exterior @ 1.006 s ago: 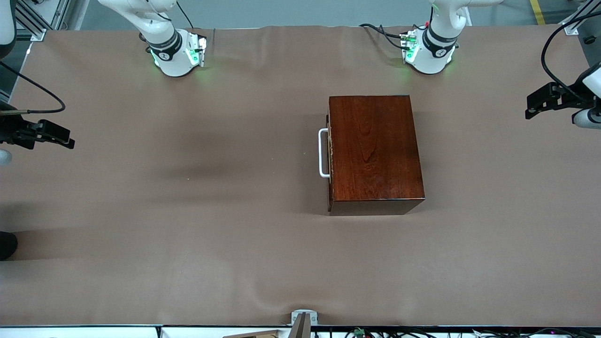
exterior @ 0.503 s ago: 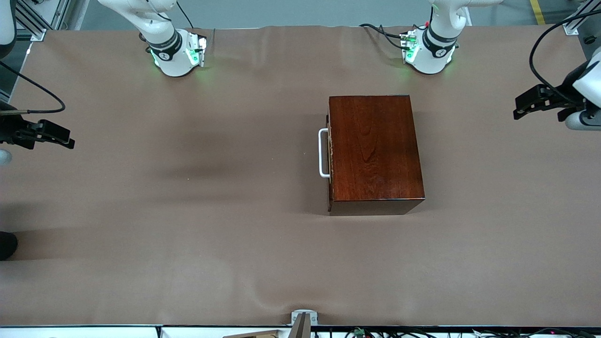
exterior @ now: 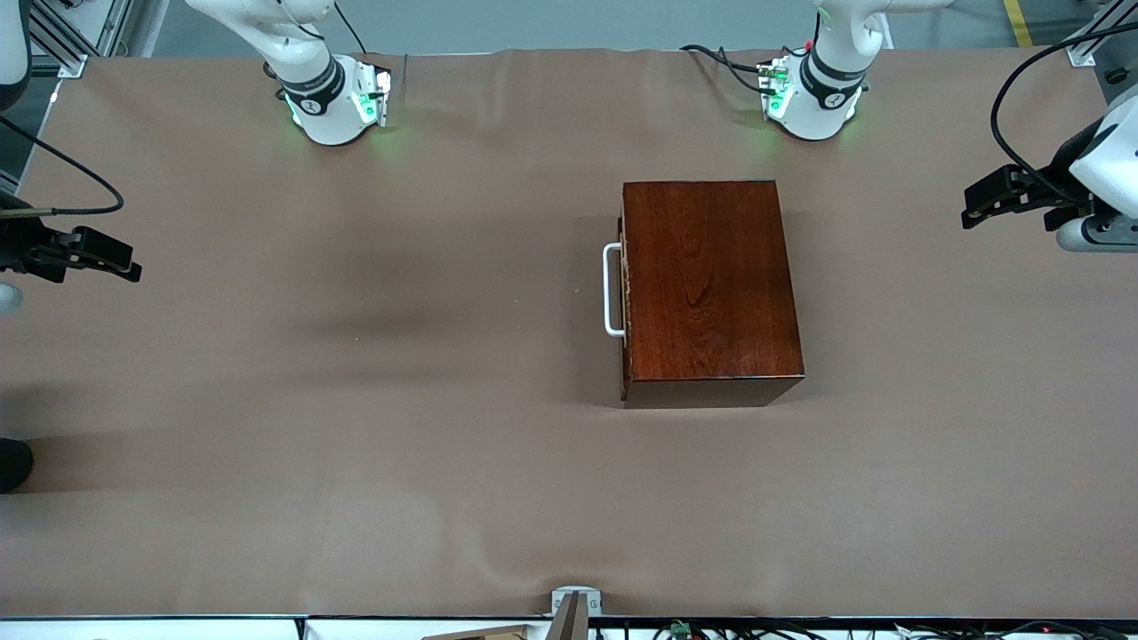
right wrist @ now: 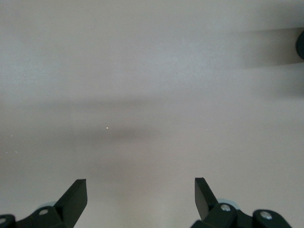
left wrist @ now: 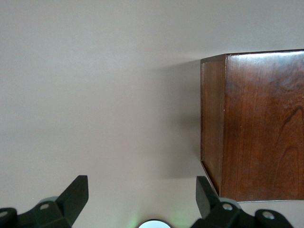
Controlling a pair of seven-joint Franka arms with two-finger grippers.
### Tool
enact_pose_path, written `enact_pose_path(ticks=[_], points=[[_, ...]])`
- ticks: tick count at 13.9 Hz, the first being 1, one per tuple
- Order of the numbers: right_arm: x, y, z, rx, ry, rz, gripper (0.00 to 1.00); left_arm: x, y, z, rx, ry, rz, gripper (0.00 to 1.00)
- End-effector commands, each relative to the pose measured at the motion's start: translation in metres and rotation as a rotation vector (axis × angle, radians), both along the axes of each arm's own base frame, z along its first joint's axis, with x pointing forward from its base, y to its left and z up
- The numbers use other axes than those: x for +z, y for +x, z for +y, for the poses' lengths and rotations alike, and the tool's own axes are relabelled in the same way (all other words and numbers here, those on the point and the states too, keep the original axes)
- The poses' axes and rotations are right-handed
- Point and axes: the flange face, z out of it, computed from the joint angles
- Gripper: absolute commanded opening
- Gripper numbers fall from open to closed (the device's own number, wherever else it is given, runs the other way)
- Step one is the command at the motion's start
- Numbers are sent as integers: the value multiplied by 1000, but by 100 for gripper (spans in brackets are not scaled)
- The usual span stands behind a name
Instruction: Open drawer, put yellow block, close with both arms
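Note:
The mahogany box (exterior: 711, 280) stands on the brown table with its drawer (exterior: 626, 293) pushed in. The drawer's white loop handle (exterior: 612, 290) faces the right arm's end. The yellow block is out of view. My left gripper (exterior: 971, 213) hovers over the left arm's end of the table, open and empty. In the left wrist view, the left gripper (left wrist: 141, 189) frames bare table, with the box (left wrist: 256, 128) ahead and off to one side. My right gripper (exterior: 133, 269) waits open over the right arm's end; the right gripper (right wrist: 140, 189) has only table beneath it.
Both arm bases (exterior: 333, 102) (exterior: 813, 98) glow green at the table's edge farthest from the front camera. A metal bracket (exterior: 576, 604) sits at the nearest edge. A dark object (exterior: 11, 464) pokes in at the right arm's end.
My left gripper has moved in from the table's end toward the box. The right arm and the box have not moved.

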Motion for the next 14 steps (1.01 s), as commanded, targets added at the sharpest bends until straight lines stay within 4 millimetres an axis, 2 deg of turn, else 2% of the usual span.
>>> enact_pose_path(ticks=[1,4,14], points=[[6,0,-2,6,0,-4,100,3,-2,-1,13,-2,1,100],[6,0,-2,6,0,-2,100,1,0,6,11,0,4,100],[7,-1,-4,3,-2,-4,100,-4,3,6,7,0,12,100]])
